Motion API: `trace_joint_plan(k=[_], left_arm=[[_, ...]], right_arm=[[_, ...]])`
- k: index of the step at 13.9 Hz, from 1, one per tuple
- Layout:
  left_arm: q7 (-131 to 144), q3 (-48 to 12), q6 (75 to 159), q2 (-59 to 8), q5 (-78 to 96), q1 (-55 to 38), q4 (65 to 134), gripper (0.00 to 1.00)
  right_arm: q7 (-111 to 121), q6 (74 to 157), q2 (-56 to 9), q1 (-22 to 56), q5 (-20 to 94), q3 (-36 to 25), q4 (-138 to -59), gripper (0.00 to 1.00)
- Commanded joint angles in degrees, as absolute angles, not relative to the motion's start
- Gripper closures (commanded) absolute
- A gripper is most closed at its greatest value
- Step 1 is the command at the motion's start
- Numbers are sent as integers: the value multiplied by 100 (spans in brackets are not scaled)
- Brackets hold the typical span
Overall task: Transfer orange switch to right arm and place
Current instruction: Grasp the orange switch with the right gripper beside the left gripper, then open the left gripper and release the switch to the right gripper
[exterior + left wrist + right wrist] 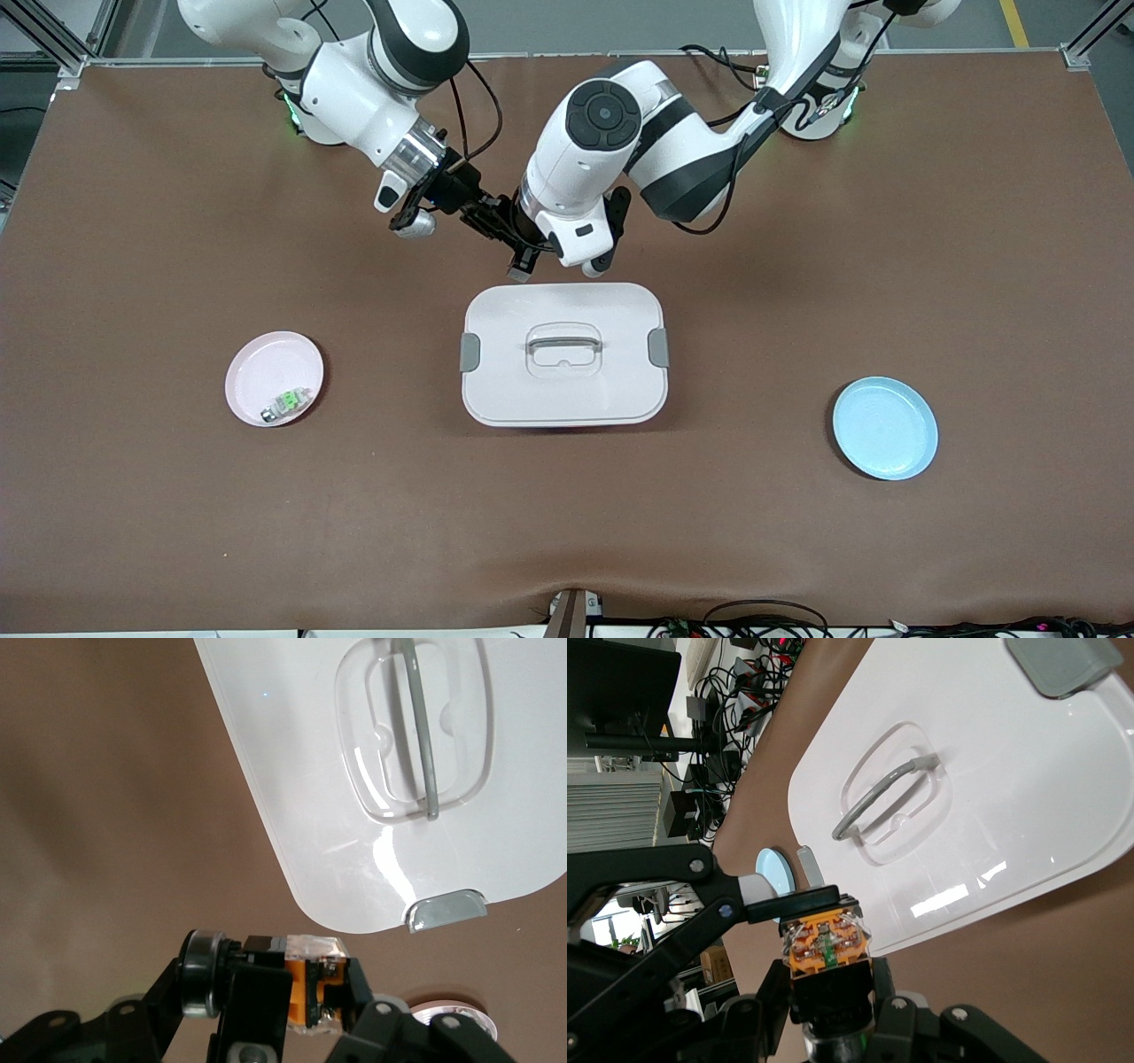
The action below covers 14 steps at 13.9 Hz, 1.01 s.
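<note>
The orange switch [308,992] hangs in the air between both grippers, over the bare table just beside the white box's edge that lies farther from the front camera. My left gripper [306,985] is shut on its two ends. My right gripper [828,979] is shut on its black body, with the orange face [828,943] pointing away from the right wrist. In the front view the two grippers meet, the right gripper [492,220] touching the left gripper [523,257], and the switch is hidden between them.
A white lidded box [505,390] with a grey handle sits mid-table. A pink plate [261,354] toward the right arm's end holds a green-faced switch [285,403]. A blue plate [886,428] lies toward the left arm's end.
</note>
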<state>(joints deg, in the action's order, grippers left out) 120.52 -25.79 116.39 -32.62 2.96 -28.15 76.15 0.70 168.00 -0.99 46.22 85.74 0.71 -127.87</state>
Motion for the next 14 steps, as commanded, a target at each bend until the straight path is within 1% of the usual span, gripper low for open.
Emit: trace_joint_plan(k=[1,2,3,6,9,11,14], left_arm=[[12164,-2602,11646,-3287,281,-2883,7427,93],[12155,-2602,11646,-3287,273,-2892,7427,61],[12129,-2593,11637,-3278,255,-2892,7427,1],[12094,-2593,11628,-3226,211,-2865,7427,0],[12094,-2575,11558,-3165,185,-2804,7427,0],[12155,-2357,11444,-3068,193,-2812,7427,0],[12155,-2110,11356,-2945,193,-2769,7418,0]], right_arm=[[141,16814,-220,4693,8780,62,-12656,100],[149,16813,-220,4693,8780,62,-12656,100],[158,16813,-220,4693,8780,62,-12648,100],[594,16805,-228,4693,8719,53,-12656,100],[2174,16796,-290,4650,8701,44,-12717,100],[3291,16805,-351,4562,8701,18,-12796,100],[4066,16805,-421,4395,8692,18,-13033,100]])
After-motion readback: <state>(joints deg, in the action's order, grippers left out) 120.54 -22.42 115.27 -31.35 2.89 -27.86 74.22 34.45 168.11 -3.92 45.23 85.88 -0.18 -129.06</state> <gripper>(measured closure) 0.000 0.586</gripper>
